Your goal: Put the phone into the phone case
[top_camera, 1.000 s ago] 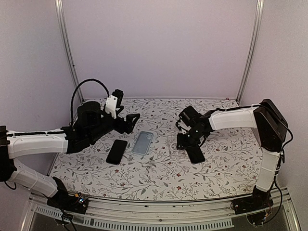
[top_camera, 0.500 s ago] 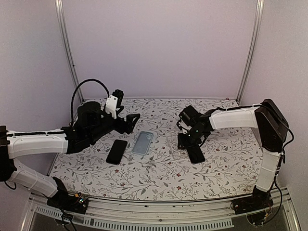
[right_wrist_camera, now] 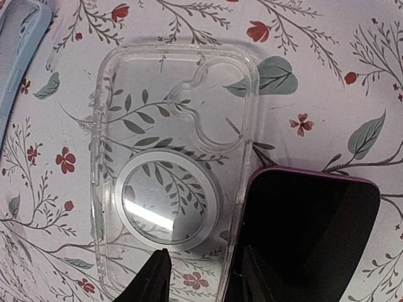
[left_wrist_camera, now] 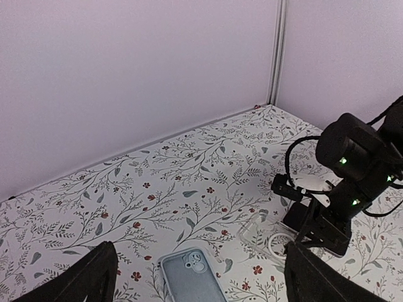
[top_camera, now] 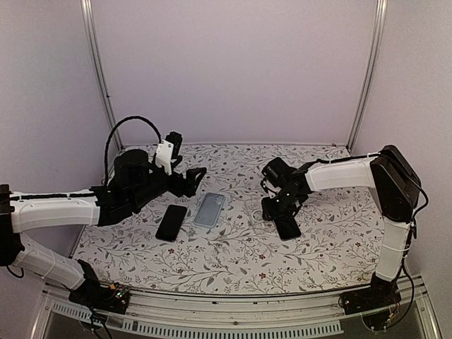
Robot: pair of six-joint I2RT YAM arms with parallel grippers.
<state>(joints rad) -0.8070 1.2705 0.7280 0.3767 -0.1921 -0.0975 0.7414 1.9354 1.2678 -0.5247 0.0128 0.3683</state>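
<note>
Top view: against the frame a second back, the left arm, the black phone (top_camera: pixel 171 222) and the blue case (top_camera: pixel 210 210) lie as they did. The right wrist has shifted slightly and is still low over the bench (top_camera: pixel 233 258). The purple phone (top_camera: pixel 287 227) has not moved. It lies flat, screen up, just on the near side of the right fingers (top_camera: pixel 275 207), touching or almost touching them; this view does not settle which. The left fingers (top_camera: pixel 193 179) hang in the air behind the black phone and blue case, well apart from the purple phone.

Left wrist view: both left fingers (left_wrist_camera: pixel 88 283) show at the lower corners, spread wide, with nothing between them. The blue case lies below, open side up, camera cutout toward the far wall. The clear case (left_wrist_camera: pixel 266 236) lies flat further right, directly against the right arm's black head.

Right wrist view: the clear case lies open side up, with its white ring and camera cutout plain. The purple phone sits on its right, its left edge overlapping the case's right rim, so it is not seated in the case. The right fingers (right_wrist_camera: pixel 151 277) stand part-way apart at the lower edge. They straddle the case's lower right rim and the phone's near corner and are not clamped on either. The blue case's edge shows at upper left.
</note>
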